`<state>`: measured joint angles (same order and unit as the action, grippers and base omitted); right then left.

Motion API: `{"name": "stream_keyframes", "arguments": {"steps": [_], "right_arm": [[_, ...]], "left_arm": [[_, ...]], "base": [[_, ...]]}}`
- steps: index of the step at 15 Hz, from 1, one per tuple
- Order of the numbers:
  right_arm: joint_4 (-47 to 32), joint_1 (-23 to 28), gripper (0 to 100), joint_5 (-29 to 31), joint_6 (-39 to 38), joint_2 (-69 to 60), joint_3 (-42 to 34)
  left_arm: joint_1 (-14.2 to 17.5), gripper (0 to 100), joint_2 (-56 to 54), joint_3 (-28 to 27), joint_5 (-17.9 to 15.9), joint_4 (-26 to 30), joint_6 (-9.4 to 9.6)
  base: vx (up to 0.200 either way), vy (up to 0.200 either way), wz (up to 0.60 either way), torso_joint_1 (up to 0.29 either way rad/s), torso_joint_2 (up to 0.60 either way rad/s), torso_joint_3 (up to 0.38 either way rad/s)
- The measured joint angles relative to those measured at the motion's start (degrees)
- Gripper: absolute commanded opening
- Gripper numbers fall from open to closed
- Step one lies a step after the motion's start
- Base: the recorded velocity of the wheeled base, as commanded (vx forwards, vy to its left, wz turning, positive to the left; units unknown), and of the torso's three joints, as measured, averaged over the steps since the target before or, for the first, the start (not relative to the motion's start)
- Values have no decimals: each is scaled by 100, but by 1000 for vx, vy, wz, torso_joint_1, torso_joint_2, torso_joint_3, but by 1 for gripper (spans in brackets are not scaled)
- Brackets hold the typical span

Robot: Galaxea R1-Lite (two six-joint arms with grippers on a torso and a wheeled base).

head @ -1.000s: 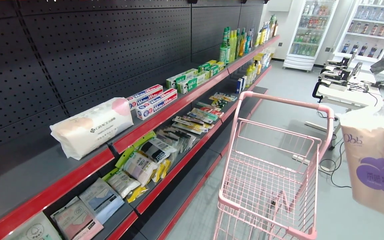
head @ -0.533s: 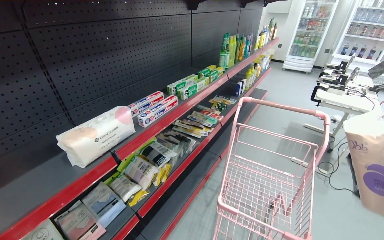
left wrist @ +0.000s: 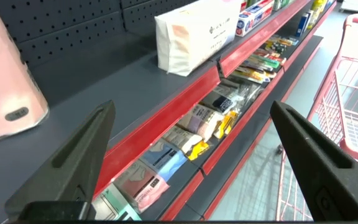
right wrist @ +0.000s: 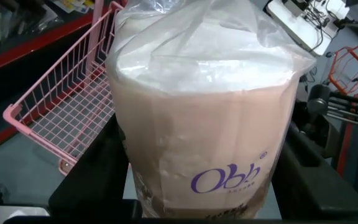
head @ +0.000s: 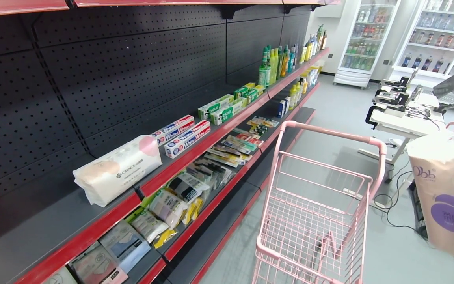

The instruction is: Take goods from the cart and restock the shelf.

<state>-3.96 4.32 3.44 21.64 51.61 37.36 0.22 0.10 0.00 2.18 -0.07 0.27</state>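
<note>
Right wrist view: right end effector (right wrist: pixel 197 180) closed on a wrapped pack of paper rolls (right wrist: pixel 197 124), one finger on each side, pack upright. Beyond it, toward the shelf, the pink cart (right wrist: pixel 61 93).

Head view: same pack at the right edge, raised beside the cart handle, well apart from the shelf (head: pixel 45 221).

Left wrist view: left end effector (left wrist: pixel 191 109) spread wide, holding nothing, poised over the shelf's red front edge. Ahead of it, a white tissue pack (left wrist: pixel 194 34). To its side, a pink roll pack (left wrist: pixel 5 81) standing on the shelf.

Farther along: toothpaste boxes (head: pixel 181 132), green bottles (head: pixel 274 61).

Between right end effector and shelf: the cart.
</note>
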Motion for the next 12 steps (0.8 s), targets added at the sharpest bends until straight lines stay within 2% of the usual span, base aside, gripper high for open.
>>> {"name": "stream_keyframes", "arguments": {"steps": [7,9,12], "right_arm": [[38,0,0,-10,118,39,-2],[82,6,0,-2,171,41,-84],[518,65,0,68,211,34,-294]], "left_arm": [[2,100,0,0,0,0,6],[2,100,0,0,0,0,6],[2,100,0,0,0,2,6]], "base": [[0,0,0,97,-203,-106],[0,0,0,0,0,0],[0,0,600,2,-1,1]]}}
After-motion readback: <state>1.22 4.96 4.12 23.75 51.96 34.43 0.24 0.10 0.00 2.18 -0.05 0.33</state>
